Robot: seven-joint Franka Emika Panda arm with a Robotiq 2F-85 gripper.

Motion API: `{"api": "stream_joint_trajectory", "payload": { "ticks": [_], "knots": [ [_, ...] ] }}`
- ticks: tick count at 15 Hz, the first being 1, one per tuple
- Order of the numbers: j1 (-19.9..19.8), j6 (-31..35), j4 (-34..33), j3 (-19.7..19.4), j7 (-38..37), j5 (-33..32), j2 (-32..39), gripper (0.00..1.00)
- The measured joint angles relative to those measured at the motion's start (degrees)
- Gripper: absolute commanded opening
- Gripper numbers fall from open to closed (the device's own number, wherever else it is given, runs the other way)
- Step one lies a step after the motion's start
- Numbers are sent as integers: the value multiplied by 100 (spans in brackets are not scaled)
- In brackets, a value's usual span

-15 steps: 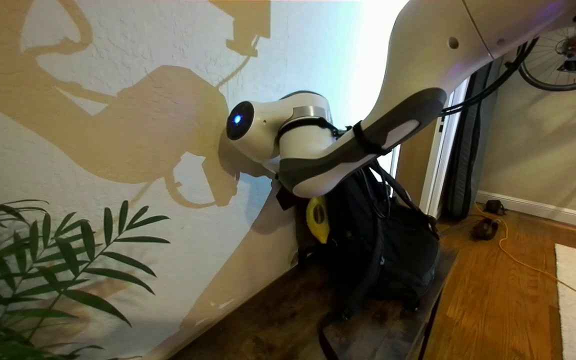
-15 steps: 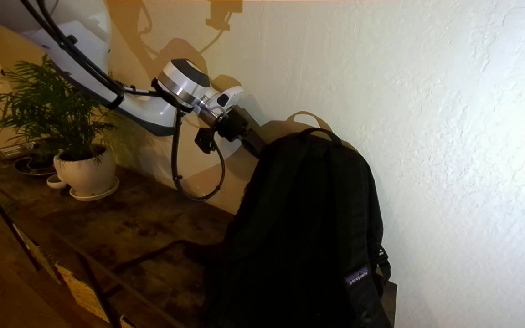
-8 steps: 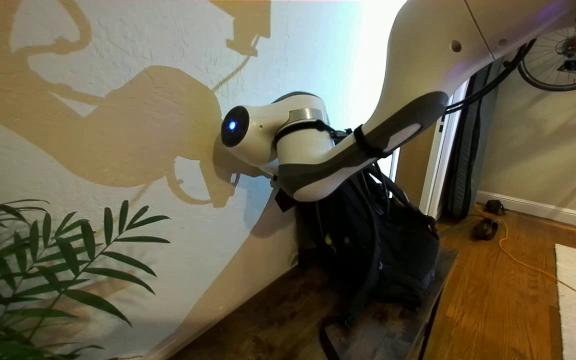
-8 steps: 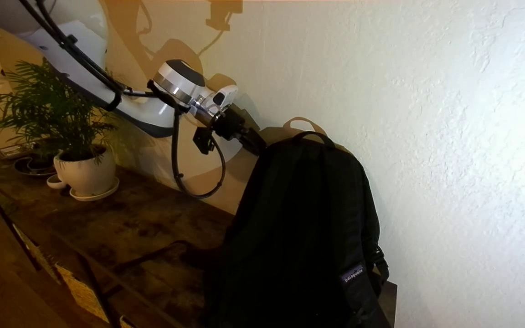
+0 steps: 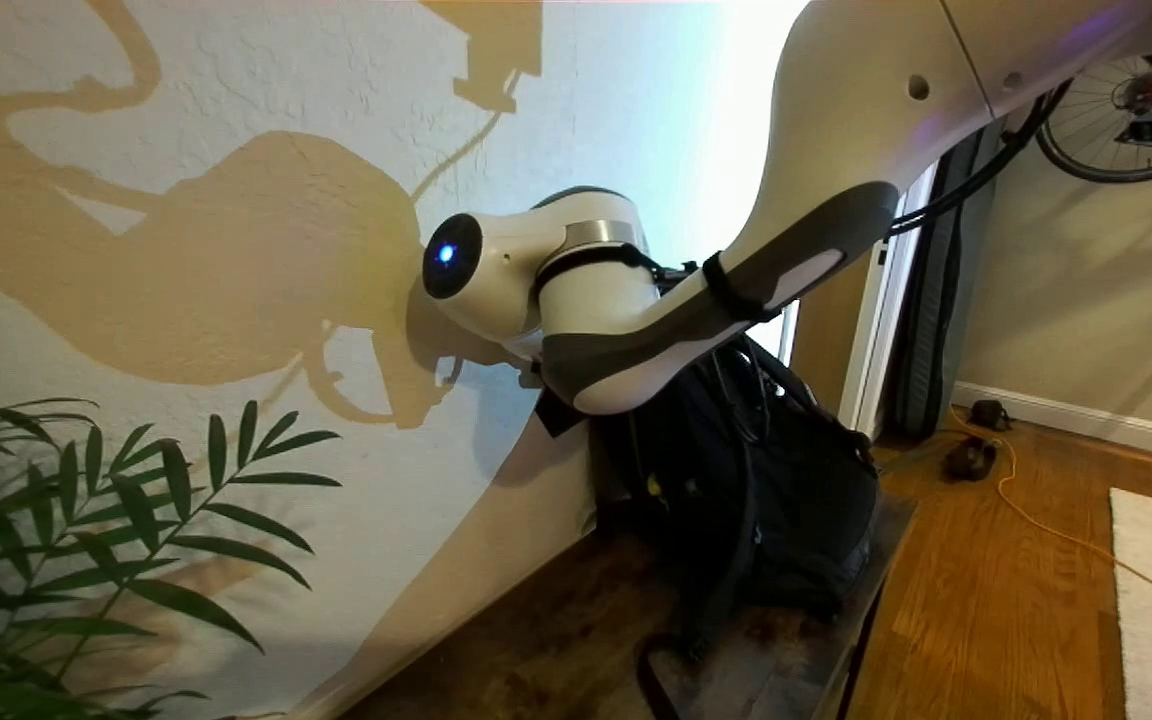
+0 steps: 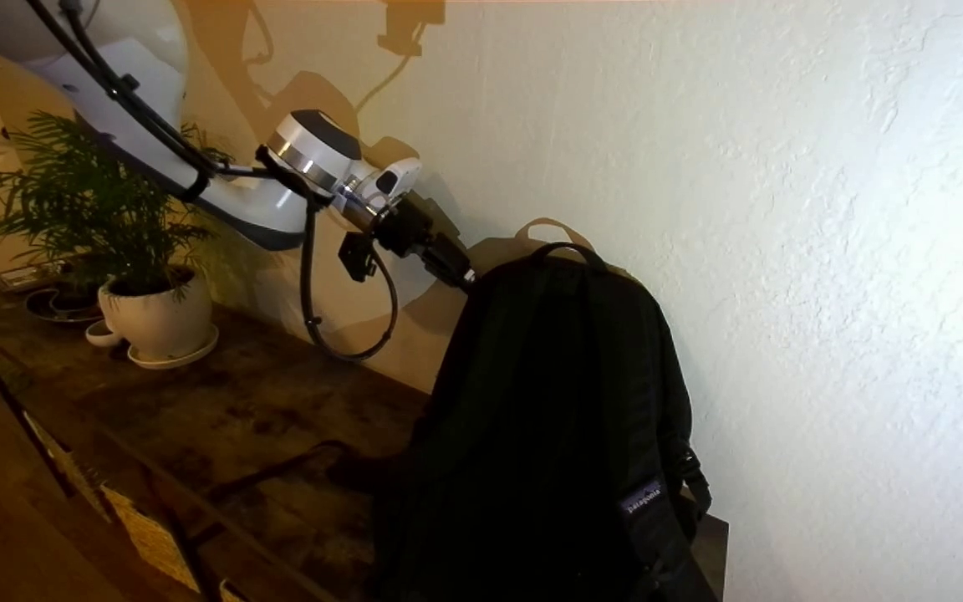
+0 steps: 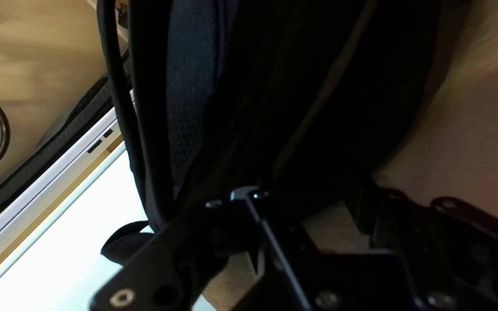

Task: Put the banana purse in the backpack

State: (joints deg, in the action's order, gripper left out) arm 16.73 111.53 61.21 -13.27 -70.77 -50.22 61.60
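The black backpack stands upright against the wall, its strap side and top handle facing out in an exterior view. Just at its upper wall-side edge is my gripper, tilted downward. In the wrist view the gripper is open: its fingers stand apart, with only dark fabric and wall showing between them. The banana purse is hidden, except perhaps for a small yellow spot on the backpack's wall side, too small to identify. Dark folds of the backpack fill the middle of the wrist view.
The textured wall runs close beside the arm and backpack. A potted plant stands on the same dark tabletop, further along. A loose strap lies on the tabletop by the backpack's base.
The yellow banana purse hung in sight below the wrist a second ago, then dropped from view. My arm has since drawn back slightly from the backpack, and the backpack's top has sunk a little.
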Motion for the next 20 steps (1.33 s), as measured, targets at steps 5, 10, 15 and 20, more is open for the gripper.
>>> {"api": "stream_joint_trajectory", "payload": {
  "ticks": [5, 10, 15, 20],
  "knots": [
    [-24, 12, -3, 592, 311, 605, -35, 100],
    [-159, 15, 43, 1059, 1017, 1399, -219, 100],
    [-609, 15, 370, 1576, 2296, 2121, -683, 100],
    [-818, -62, 1041, 1543, 3792, 3379, -1309, 100]
  ]
}}
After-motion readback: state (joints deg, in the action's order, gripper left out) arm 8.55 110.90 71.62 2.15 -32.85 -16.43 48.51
